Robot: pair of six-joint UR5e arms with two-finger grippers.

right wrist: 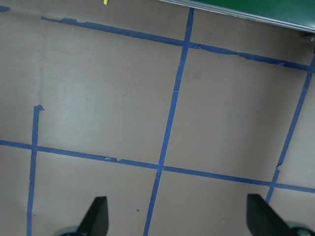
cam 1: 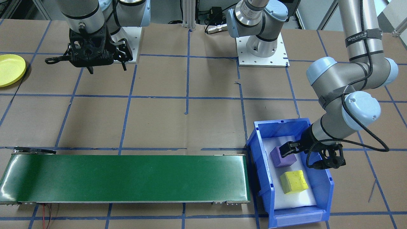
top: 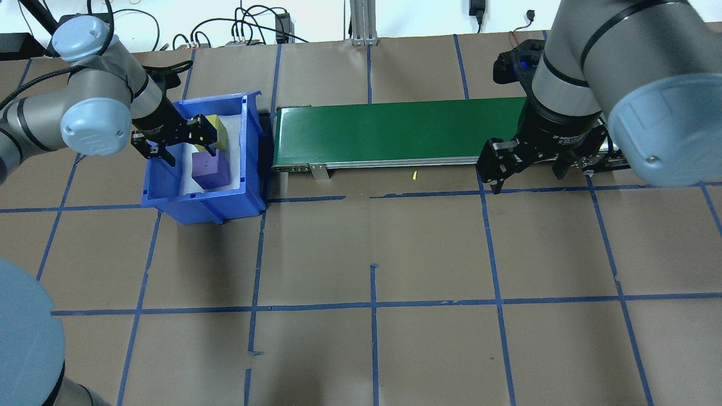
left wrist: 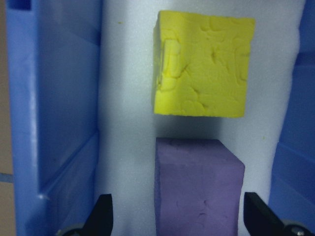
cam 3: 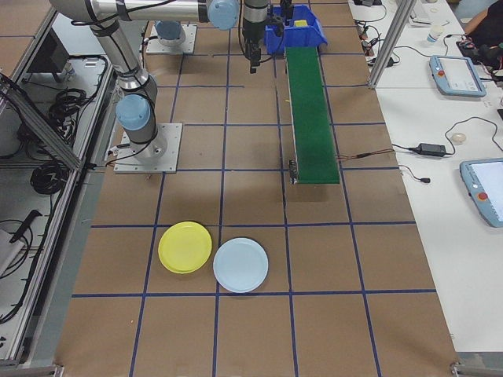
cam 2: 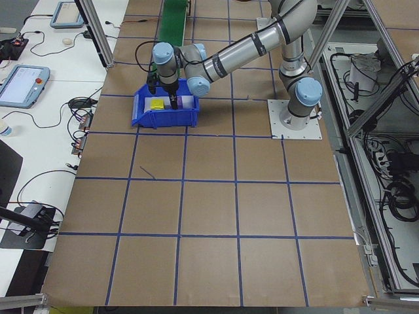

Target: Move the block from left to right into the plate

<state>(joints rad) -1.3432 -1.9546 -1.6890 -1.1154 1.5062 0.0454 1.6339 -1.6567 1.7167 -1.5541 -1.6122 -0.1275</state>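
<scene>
Inside the blue bin (top: 169,192) the left tool (left wrist: 179,216) stands released above the purple block (left wrist: 197,189). Right tool (right wrist: 174,221) hangs released over the tabletop (top: 372,254).

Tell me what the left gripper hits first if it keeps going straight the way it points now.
Most likely the purple block: the open left gripper points down into the blue bin with its fingers still above that block. The yellow block lies beyond it, out of line.
</scene>
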